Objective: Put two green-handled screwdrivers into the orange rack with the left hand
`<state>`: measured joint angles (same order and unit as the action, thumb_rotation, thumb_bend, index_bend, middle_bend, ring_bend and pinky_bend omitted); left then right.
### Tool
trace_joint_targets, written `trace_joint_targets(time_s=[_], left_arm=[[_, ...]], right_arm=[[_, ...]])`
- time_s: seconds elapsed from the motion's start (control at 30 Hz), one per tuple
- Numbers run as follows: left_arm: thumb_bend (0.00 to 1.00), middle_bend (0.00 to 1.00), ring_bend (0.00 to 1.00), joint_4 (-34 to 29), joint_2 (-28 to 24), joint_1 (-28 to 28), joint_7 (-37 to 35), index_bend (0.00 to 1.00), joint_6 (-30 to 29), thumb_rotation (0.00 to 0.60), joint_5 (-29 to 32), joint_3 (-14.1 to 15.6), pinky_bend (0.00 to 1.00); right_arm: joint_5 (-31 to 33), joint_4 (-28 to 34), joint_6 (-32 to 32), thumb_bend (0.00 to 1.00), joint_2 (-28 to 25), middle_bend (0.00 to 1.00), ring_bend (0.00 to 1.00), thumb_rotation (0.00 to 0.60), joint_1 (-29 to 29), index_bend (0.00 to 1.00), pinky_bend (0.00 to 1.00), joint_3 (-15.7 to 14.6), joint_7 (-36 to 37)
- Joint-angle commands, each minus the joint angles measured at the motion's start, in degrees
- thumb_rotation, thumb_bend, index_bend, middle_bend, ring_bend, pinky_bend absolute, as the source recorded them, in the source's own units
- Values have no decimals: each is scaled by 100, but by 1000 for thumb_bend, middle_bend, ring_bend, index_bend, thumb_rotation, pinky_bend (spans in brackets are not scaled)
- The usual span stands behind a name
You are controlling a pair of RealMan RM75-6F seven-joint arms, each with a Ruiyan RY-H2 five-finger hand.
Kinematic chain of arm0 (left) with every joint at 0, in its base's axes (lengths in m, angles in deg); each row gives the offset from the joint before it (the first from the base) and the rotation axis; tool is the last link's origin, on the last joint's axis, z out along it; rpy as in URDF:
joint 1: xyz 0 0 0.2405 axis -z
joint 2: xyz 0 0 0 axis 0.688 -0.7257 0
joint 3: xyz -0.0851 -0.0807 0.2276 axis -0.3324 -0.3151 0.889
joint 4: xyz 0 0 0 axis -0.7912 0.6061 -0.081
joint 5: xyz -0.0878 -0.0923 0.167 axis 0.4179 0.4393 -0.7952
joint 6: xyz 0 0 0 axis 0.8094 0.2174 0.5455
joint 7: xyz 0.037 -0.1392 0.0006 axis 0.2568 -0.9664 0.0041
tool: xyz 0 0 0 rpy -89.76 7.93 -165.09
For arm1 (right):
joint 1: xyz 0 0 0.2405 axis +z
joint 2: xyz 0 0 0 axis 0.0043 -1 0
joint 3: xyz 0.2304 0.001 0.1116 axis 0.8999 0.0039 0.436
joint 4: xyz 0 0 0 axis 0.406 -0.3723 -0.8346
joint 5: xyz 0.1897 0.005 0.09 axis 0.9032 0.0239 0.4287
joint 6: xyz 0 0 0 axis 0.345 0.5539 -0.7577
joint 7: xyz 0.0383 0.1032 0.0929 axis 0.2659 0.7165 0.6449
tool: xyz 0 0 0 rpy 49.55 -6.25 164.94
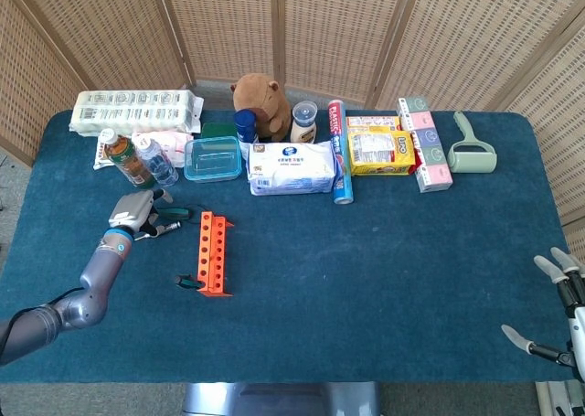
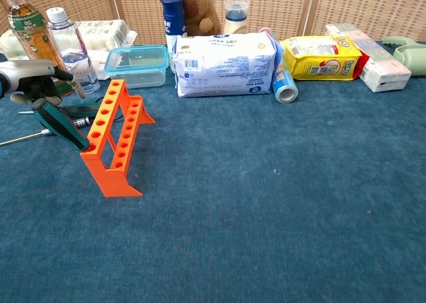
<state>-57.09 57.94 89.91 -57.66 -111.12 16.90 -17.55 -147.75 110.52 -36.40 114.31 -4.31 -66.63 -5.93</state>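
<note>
The orange rack (image 1: 212, 251) (image 2: 114, 135) stands on the blue table. One green-handled screwdriver (image 1: 189, 282) (image 2: 60, 124) sits tilted in the rack's near end. A second green-handled screwdriver (image 1: 172, 214) (image 2: 81, 108) lies flat on the table to the left of the rack, beside a thin-shafted one (image 2: 25, 138). My left hand (image 1: 133, 217) (image 2: 34, 78) hovers just left of the lying screwdrivers, fingers apart and pointing at them, holding nothing. My right hand (image 1: 559, 304) hovers over the table's right edge with its fingers spread and nothing in it.
Two bottles (image 2: 65, 42) and a clear blue-lidded box (image 2: 138, 64) stand just behind the left hand and rack. A wipes pack (image 1: 292, 167), a plush toy, cans and boxes line the back. The blue cloth in front of the rack lies bare.
</note>
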Motion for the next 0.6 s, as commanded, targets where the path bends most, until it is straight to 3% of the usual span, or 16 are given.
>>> trace_joint_targets(time_s=[0.03,0.6], left_arm=[[308,943,894,-8,30,13,137,318,-69,600,128,-27,952],[333,943,895,340,383,-3,477,318,-154,600,105,-80,953]], right_arm=[[8,-3,6,0,-4,55,0,499,3,138,0,3,11],[-2,-4,-5,0,-11,55,0,500,-2,137,0,0,26]])
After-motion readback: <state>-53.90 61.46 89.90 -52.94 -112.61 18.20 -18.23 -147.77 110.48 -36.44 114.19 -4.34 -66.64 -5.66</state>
